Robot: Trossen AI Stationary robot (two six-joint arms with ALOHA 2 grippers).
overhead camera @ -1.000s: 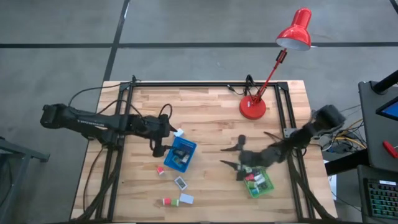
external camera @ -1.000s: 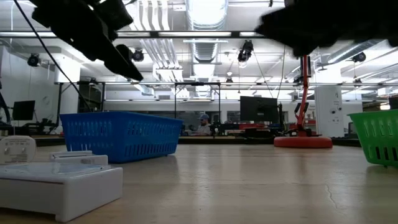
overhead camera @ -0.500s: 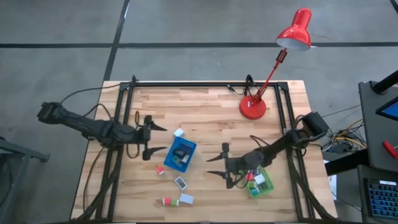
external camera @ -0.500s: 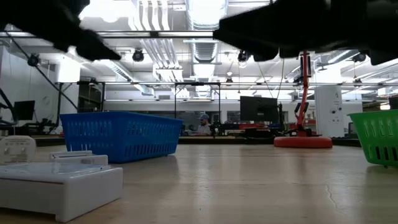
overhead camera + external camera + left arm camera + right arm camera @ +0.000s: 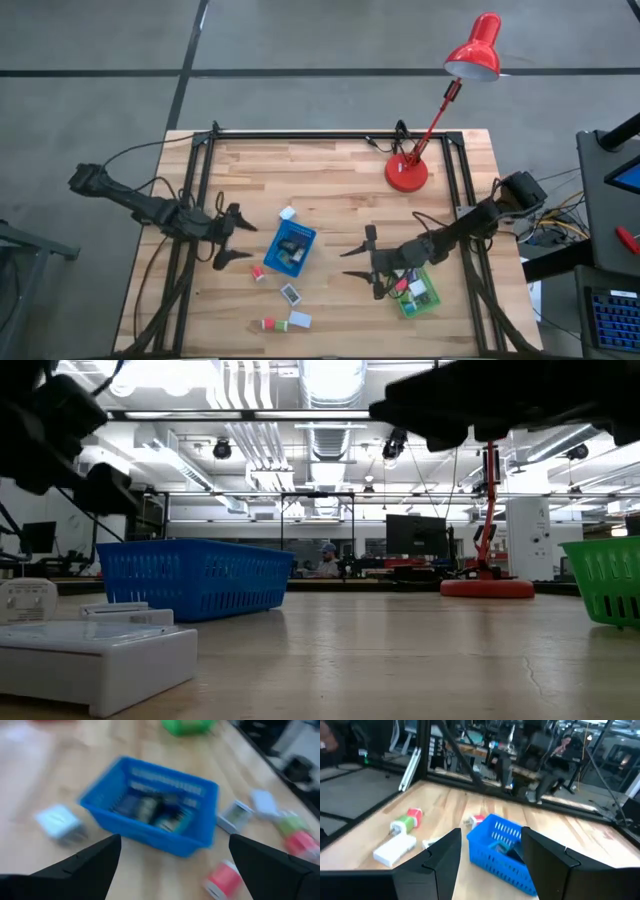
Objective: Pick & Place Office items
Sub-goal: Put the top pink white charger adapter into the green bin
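Two trays sit on the wooden table [image 5: 330, 175]: a blue tray [image 5: 290, 248] left of centre and a green tray [image 5: 418, 293] toward the right near edge, each holding several small office items packed too close to count. Five items lie loose on the wood: a pale blue block [image 5: 287, 213] just beyond the blue tray on its far side, a red-and-white block [image 5: 258, 273] at its near left corner, a small white-framed box [image 5: 290, 293] just nearer than the tray, and at the near edge a red-and-green piece [image 5: 268, 324] beside a white box [image 5: 299, 320]. The left gripper [image 5: 229, 237] hovers left of the blue tray with its fingers spread wide and nothing between them. The right gripper [image 5: 362, 262] hangs between the two trays, fingers partly open and empty. One red desk lamp [image 5: 407, 172] stands at the far right of the table.
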